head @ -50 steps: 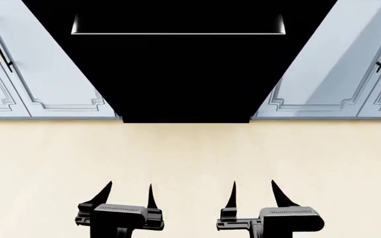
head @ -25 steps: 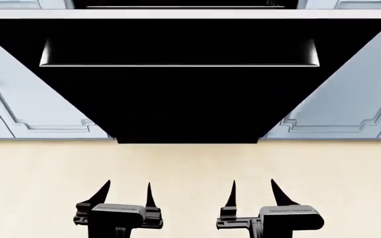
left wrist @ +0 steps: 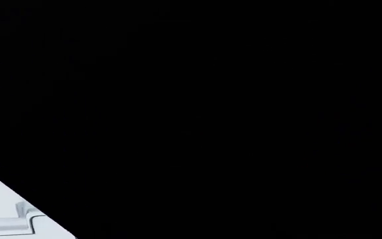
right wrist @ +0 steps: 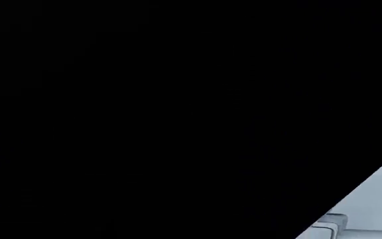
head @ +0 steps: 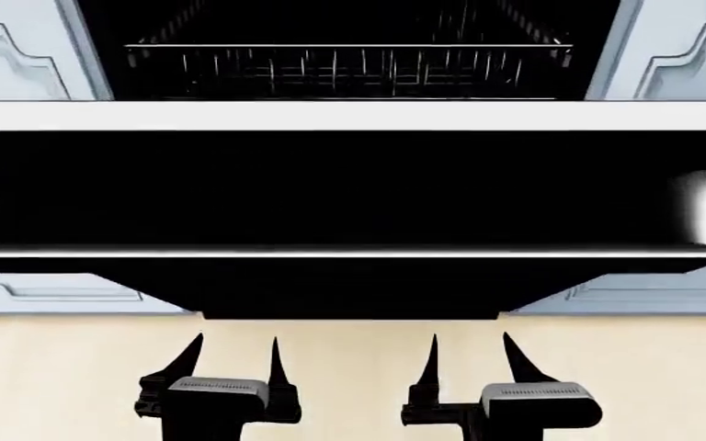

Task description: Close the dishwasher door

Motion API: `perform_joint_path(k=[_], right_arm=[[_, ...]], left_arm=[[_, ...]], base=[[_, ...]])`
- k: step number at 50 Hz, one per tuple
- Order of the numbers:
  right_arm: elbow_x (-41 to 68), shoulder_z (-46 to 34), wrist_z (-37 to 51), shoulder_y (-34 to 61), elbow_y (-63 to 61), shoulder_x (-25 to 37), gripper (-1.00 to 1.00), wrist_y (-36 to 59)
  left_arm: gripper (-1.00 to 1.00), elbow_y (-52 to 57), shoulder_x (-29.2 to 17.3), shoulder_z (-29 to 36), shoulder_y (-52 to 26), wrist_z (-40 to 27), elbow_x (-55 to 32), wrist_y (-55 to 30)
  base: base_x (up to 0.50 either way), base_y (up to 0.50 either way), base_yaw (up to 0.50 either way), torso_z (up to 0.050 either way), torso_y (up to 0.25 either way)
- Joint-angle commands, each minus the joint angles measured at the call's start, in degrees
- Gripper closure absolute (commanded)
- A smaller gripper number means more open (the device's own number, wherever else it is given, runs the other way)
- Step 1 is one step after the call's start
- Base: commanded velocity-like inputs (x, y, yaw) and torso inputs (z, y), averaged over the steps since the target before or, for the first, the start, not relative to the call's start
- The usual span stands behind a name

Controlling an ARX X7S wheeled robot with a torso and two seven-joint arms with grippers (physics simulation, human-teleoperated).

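The dishwasher door (head: 353, 184) is a wide glossy black panel, let down toward me, with a pale top edge (head: 353, 116) and a long silver-edged bar handle (head: 353, 250). Behind it the dishwasher (head: 353, 28) stands open with a wire rack (head: 353, 64) showing. My left gripper (head: 238, 344) and right gripper (head: 470, 340) are both open and empty, side by side, just below the door's lower edge in the head view. The door's black face fills the left wrist view (left wrist: 191, 99) and the right wrist view (right wrist: 177, 99). No fingers show in either wrist view.
Light-blue panelled cabinet doors flank the dishwasher at left (head: 10, 55) and right (head: 697, 55). A corner of one shows in the left wrist view (left wrist: 5, 214) and in the right wrist view (right wrist: 370, 209). Beige floor (head: 353, 386) lies under the grippers.
I have moved closer to the dishwasher: the door now fills more of the head view, and its pale top edge and the wire rack have come into sight. The grippers keep their place and stay open.
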Motion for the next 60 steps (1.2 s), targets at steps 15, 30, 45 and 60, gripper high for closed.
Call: perform_joint_path(k=[15, 30, 45, 60], right_arm=[[0.2, -0.1, 0.6, -0.1, 0.0, 0.2, -1.0, -1.3], [-3.6, -0.6, 1.6, -4.0, -10.6, 3.5, -1.0, -7.0], [-2.4, 3.9, 0.0, 8.3, -29.3, 8.8, -1.0, 11.0], [9.6, 7.3, -4.7, 28.9, -32.9, 9.4, -1.0, 33.4]], left_arm=[[-1.0, 0.0, -0.2, 0.4, -0.1, -0.5, -0.3, 0.2], [-1.0, 8.2, -2.5, 0.3, 3.1, -1.3, 1.0, 3.0], [-1.0, 24.5, -5.0, -2.9, -10.2, -3.9, -0.5, -10.3], [-1.0, 20.4, -1.5, -0.9, -32.0, -3.6, -1.0, -25.1]], base=[[0.18, 0.01, 0.0, 0.0, 0.001], [0.0, 0.0, 0.0, 0.0, 0.0], [0.0, 0.0, 0.0, 0.0, 0.001], [0.0, 0.0, 0.0, 0.0, 0.002]])
